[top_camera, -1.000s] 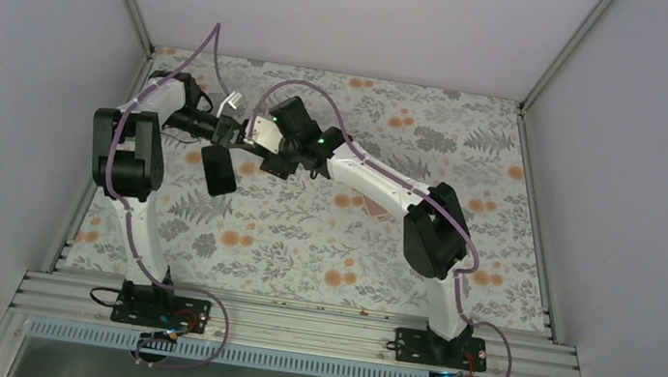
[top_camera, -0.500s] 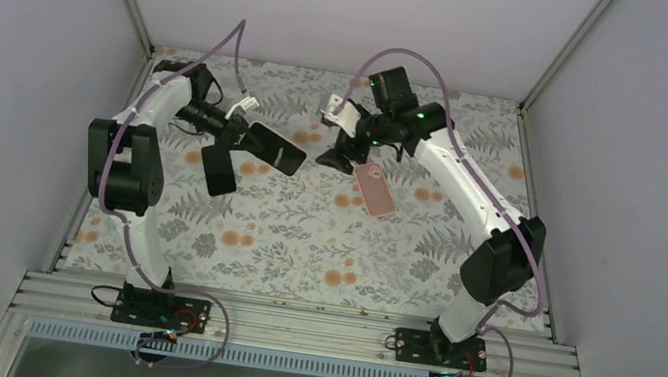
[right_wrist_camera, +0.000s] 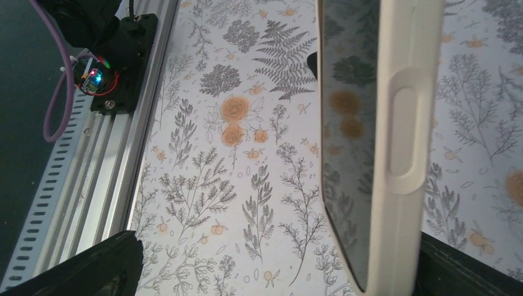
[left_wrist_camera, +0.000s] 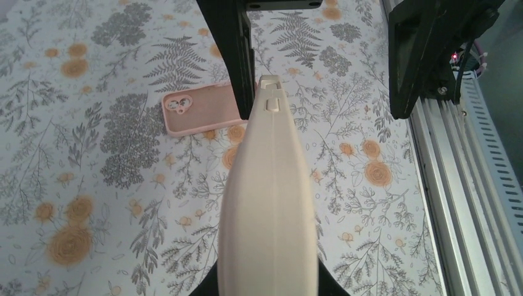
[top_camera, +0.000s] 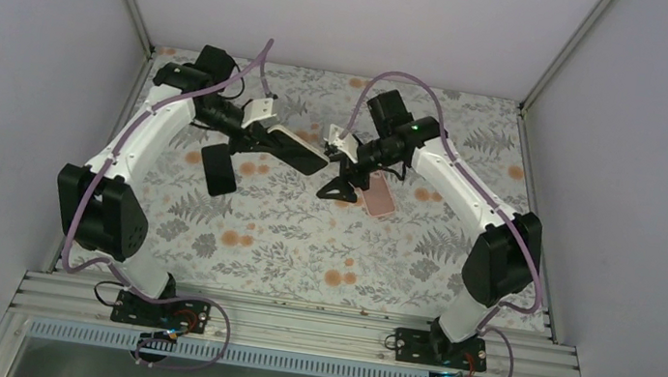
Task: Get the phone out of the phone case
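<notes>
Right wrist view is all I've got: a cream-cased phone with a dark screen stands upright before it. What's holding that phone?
Observer: The left gripper, its fingers shut on one end of the cream-cased phone, above the floral table.
Operator: Anything lying down there?
Observer: A pink phone case lies flat, close by the right gripper.
Operator: Anything else?
Observer: A black rectangular object lies flat near the left arm.

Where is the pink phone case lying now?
Top view: pink phone case lies flat on the floral table, right of centre, beside the right gripper.
</notes>
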Controlling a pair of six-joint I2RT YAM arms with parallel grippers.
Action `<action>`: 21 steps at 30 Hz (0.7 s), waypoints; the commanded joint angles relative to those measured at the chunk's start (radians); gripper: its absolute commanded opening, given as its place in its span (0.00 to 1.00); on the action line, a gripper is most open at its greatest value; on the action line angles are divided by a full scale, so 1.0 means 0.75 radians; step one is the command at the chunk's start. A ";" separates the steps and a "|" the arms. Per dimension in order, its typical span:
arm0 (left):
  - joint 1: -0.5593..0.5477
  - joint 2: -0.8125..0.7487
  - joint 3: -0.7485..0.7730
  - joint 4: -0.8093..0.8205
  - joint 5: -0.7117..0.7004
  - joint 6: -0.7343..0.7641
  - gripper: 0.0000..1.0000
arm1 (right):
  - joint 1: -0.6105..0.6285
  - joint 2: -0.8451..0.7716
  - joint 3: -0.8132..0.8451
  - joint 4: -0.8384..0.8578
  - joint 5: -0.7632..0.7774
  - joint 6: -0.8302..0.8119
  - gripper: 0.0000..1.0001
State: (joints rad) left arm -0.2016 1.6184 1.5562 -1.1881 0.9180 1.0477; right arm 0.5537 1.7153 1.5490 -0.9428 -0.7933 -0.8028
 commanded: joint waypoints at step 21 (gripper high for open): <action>-0.096 -0.075 -0.022 -0.006 0.053 0.135 0.02 | -0.155 0.078 0.067 -0.185 -0.235 -0.255 1.00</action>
State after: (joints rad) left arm -0.2649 1.5997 1.5269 -1.2045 0.9005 1.1255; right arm 0.4370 1.7466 1.5780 -1.0595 -0.9123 -0.9585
